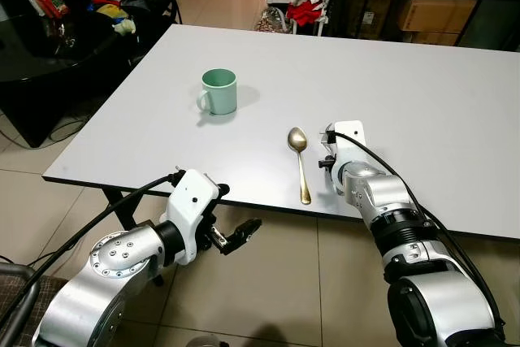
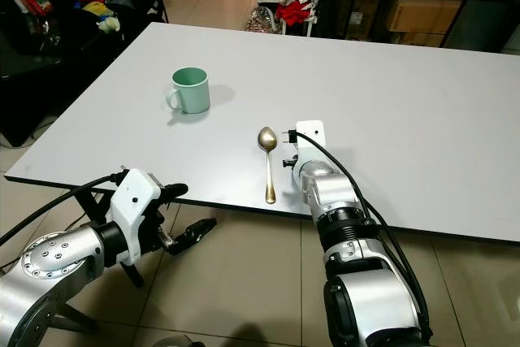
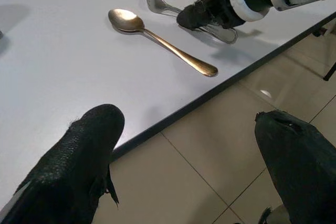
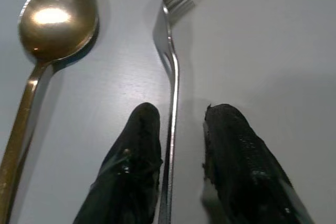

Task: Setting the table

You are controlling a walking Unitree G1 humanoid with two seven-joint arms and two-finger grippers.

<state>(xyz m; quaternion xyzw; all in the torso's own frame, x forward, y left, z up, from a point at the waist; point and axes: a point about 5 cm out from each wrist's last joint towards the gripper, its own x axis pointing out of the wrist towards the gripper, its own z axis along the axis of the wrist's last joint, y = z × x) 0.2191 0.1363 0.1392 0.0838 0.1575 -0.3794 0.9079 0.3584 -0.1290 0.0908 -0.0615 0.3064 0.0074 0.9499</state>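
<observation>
Fork (image 4: 170, 77) lies beside spoon (image 1: 300, 164) on the table (image 1: 422, 103), tines away from us.
Our right gripper (image 4: 181, 145) straddles its handle, seemingly just parted; left gripper (image 3: 194, 166) is spread wide.

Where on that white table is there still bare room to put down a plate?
The table is bare across its whole right half, right of the right gripper, and in the near-left corner below the green mug. It is crowded only at the near edge, where the gold spoon and fork lie side by side.

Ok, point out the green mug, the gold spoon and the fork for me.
green mug (image 1: 220, 91), left eye view, on its outer wall.
gold spoon (image 1: 298, 140), left eye view, on its bowl.
fork (image 4: 169, 51), right wrist view, on its neck below the tines.
</observation>
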